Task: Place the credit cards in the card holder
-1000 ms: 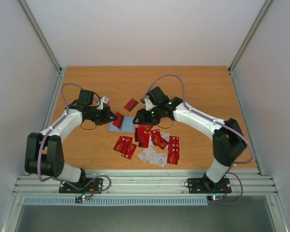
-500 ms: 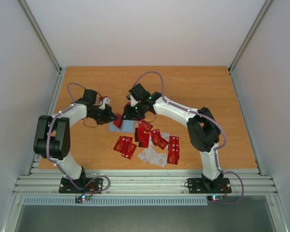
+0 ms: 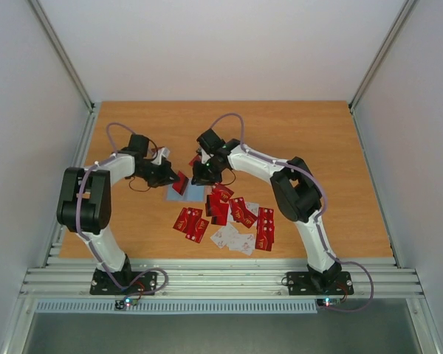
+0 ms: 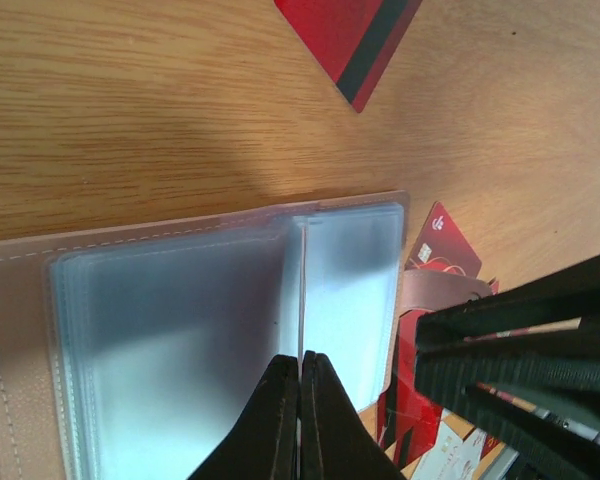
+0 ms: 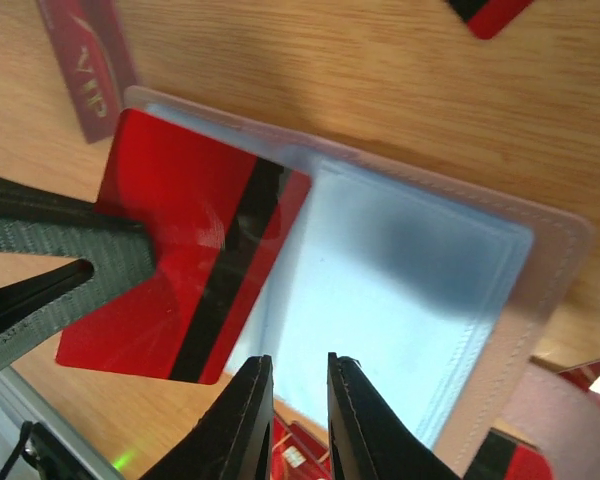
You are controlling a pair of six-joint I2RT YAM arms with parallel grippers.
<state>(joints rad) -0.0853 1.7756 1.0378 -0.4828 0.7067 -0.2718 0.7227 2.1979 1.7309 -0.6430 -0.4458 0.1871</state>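
**Card held at the holder's left page**

The card holder (image 5: 420, 300) lies open on the worktop (image 3: 317, 147). The left gripper (image 4: 300, 362) is clamped on a red credit card (image 5: 185, 270), tilted over the holder's left page with its long axis slanting across it. The right gripper (image 5: 295, 362) hovers at the holder's spine, jaws slightly apart, gripping nothing visible; the left arm looks set to feed the card in

Wooden table (image 3: 317, 133), pale walls (image 3: 221, 44)

Wooden table (image 3: 317, 133), orange-brown grain (seen close in both wrist views). White enclosure walls (image 3: 221, 44) around. Ribbed aluminium rail (image 3: 229, 279) along near edge.
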